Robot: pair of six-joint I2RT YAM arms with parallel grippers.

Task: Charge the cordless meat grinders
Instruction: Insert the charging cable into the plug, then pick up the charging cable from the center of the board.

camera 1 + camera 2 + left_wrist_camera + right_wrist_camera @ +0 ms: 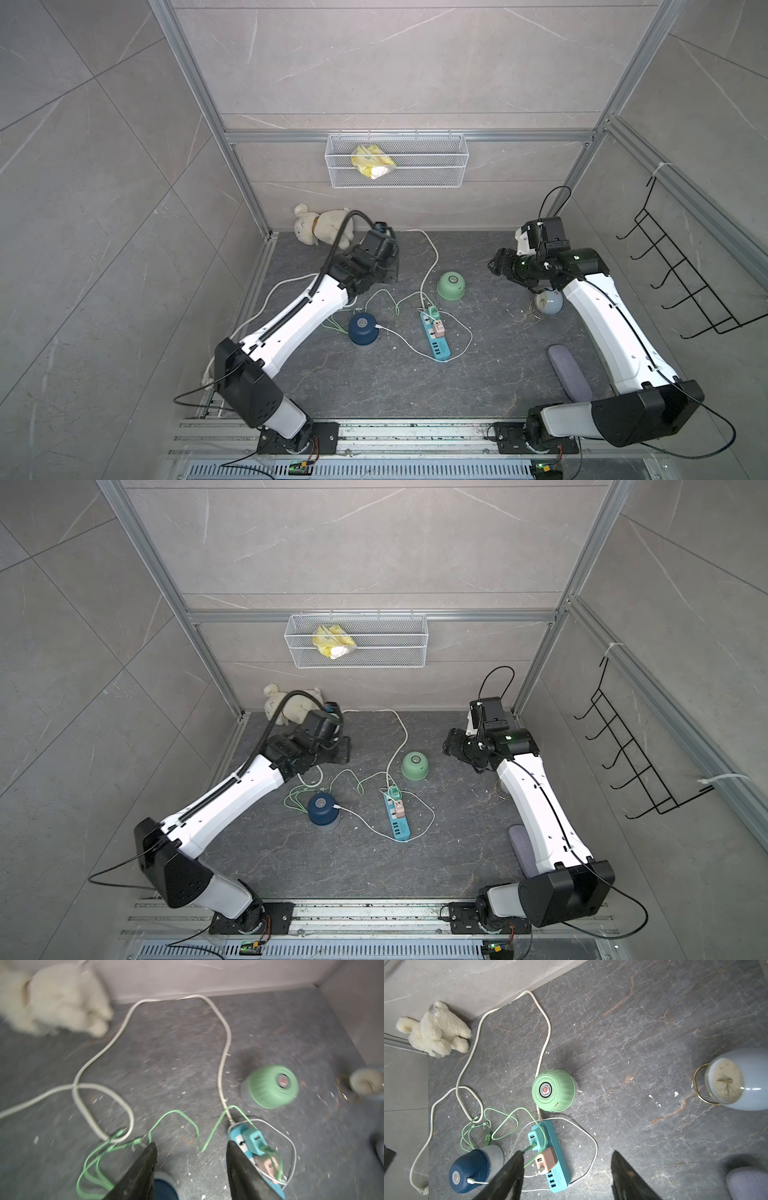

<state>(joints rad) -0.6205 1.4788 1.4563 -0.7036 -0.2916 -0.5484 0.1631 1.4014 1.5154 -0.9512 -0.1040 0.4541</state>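
Hovering jaws-apart, empty: left gripper (191,1142), right gripper (567,1151); mint green grinder (451,286) on open tabletop (374,390) between.

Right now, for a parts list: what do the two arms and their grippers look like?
Both have white shells and bulky black joint housings: left arm, right arm. A ribbed black hose runs along the left; a thin black cable loops above the right, whose wrist shows a small green light. The left gripper and right gripper have flat, black, tapering fingers.
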